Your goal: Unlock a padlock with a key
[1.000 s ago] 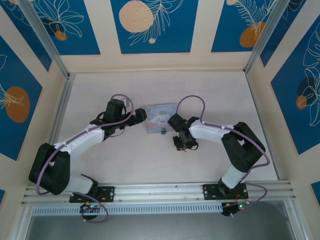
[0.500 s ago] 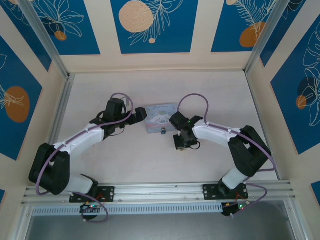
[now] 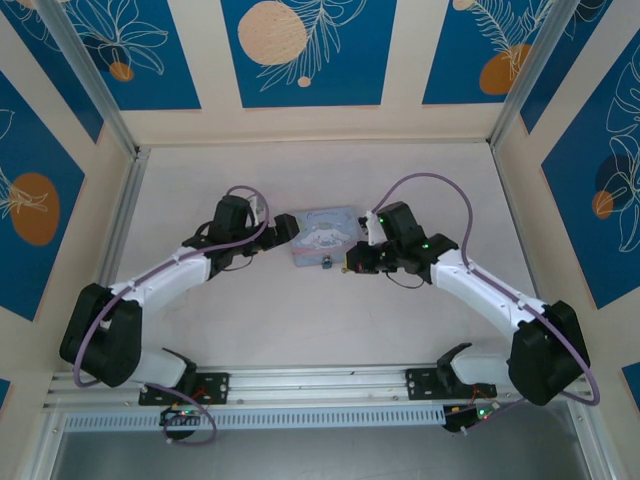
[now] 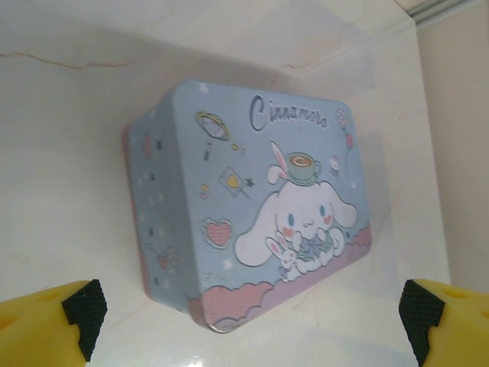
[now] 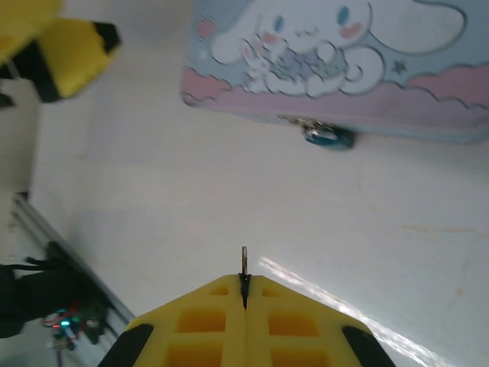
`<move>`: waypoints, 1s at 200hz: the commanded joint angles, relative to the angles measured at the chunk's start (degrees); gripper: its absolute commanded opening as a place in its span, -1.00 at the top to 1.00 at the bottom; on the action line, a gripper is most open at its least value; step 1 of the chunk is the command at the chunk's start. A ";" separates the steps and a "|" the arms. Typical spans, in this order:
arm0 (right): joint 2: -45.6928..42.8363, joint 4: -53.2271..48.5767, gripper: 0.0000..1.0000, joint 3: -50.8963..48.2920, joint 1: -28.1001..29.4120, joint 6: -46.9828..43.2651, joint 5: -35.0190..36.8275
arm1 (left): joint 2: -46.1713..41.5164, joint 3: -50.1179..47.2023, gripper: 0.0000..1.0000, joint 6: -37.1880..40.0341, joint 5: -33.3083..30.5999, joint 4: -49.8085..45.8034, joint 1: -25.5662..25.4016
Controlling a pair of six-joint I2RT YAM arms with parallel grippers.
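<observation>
Looking down, you have one pale, faintly veined table (image 3: 320, 330), boxed in by cream walls with blue panels (image 3: 308, 50) bearing orange discs and white leaf outlines. Count two arms, one pastel blue Cinnamoroll tin (image 4: 252, 199), one padlock (image 5: 328, 136) and one key (image 5: 244, 264). Your left gripper (image 4: 252, 310) stands with its yellow fingers wide apart, just beside the tin's left end. Your right gripper (image 5: 244, 294) is pinched together on the key, whose tip juts out toward the padlock. The padlock sits against the tin's near wall, apart from the key.

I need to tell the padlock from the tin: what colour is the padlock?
Dark teal-blue, glossy; the padlock shows best in the right wrist view.
</observation>
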 commanded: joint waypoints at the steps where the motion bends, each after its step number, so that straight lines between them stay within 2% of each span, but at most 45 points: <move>1: -0.87 10.20 1.00 -3.14 -2.89 2.49 -13.89 | 1.12 2.86 -1.00 -1.82 3.81 2.63 -1.63; 27: -0.65 12.64 1.00 -4.08 -5.12 6.28 -14.75 | 2.25 3.97 -0.97 -2.23 4.67 3.03 -3.43; 50: -0.62 15.83 1.00 -4.96 -6.09 11.15 -14.76 | 3.95 3.98 -0.86 -3.68 5.67 5.30 -5.04; 99: -0.47 18.51 1.00 -6.22 -6.40 18.33 -11.15 | 7.97 3.27 -0.32 -7.60 9.02 13.30 -8.45; 143: -0.19 17.65 1.00 -6.15 -7.06 18.41 -10.10 | 8.33 2.76 -0.07 -6.80 9.60 16.48 -10.11; 168: -0.34 17.51 1.00 -6.04 -7.18 15.88 -10.85 | 8.22 3.00 -0.05 -6.78 9.20 15.92 -10.25; 200: -0.71 16.78 1.00 -6.52 -7.63 14.80 -10.24 | 8.19 3.88 -0.11 -7.30 8.83 14.89 -10.24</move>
